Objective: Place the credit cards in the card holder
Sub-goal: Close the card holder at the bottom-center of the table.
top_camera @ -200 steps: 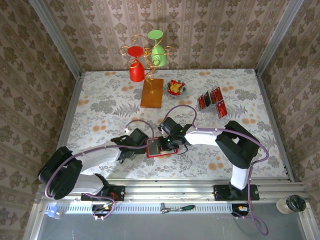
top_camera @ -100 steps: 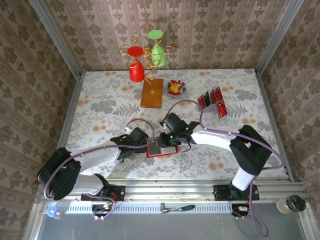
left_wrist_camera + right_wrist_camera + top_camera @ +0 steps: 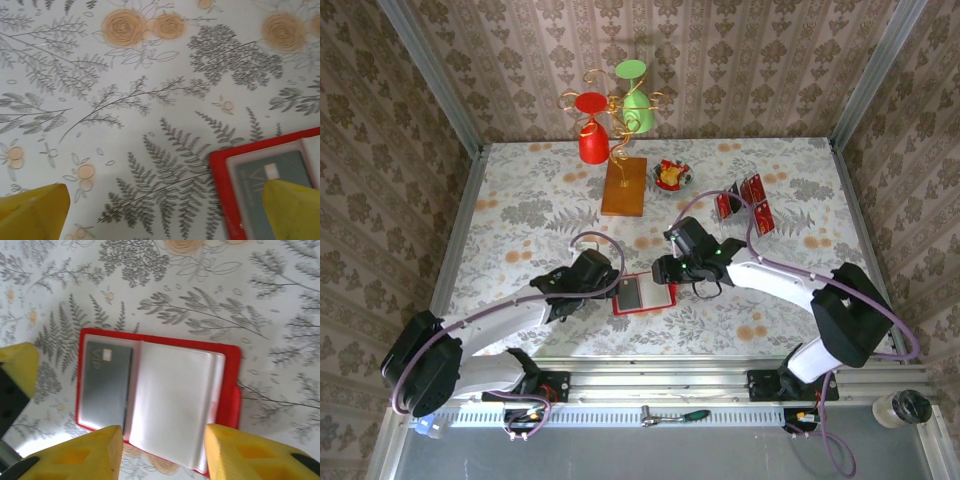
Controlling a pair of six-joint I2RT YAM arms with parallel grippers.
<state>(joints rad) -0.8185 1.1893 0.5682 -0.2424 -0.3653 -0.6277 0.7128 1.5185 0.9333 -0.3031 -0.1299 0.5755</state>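
Observation:
The card holder (image 3: 643,294) lies open on the flowered table near the front, red with a pale clear sleeve (image 3: 172,400) on one side. A grey card (image 3: 106,384) sits in its other pocket. My right gripper (image 3: 165,456) hovers over the holder's far right corner, open, with nothing between its fingers; it also shows from above (image 3: 667,270). My left gripper (image 3: 162,215) is open beside the holder's left edge (image 3: 225,185), one yellow fingertip (image 3: 295,210) over the corner. The red credit cards (image 3: 745,200) with black bands stand at the back right.
A wire stand on an orange wooden base (image 3: 624,186) holds a red cup (image 3: 592,140) and a green cup (image 3: 638,108) at the back. A small bowl of sweets (image 3: 672,176) sits beside it. Patterned walls close in three sides.
My right gripper has opened and drawn back to the right, off the card holder. The holder now lies uncovered and open. The left arm has shifted slightly left.

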